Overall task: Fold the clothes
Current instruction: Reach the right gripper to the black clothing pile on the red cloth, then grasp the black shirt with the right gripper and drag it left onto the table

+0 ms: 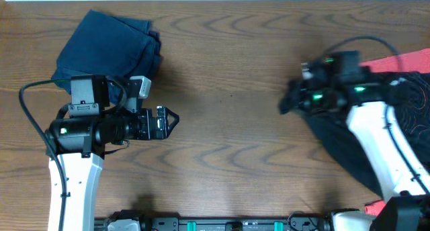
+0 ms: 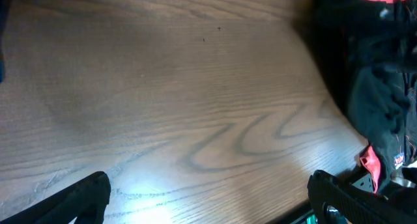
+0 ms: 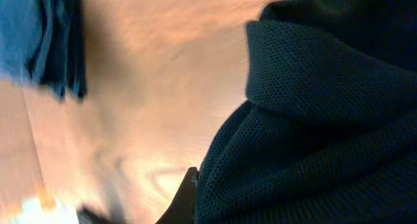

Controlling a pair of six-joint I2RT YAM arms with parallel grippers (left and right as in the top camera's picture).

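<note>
The right gripper [image 1: 289, 102] was pinched shut on the black garment [image 1: 329, 137] by the right edge of the table [image 1: 228, 56]. The left gripper [image 1: 168, 121] stood wide and empty near the left edge. The folded blue garment [image 1: 111, 46] sat at the far left corner. Likely best: drag low to the bare middle, then spread with 2 grippers.

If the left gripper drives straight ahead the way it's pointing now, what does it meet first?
The left gripper has only bare table ahead at first. It would probably meet the table top before the black garment bunched at the right gripper, though height is unclear.
</note>
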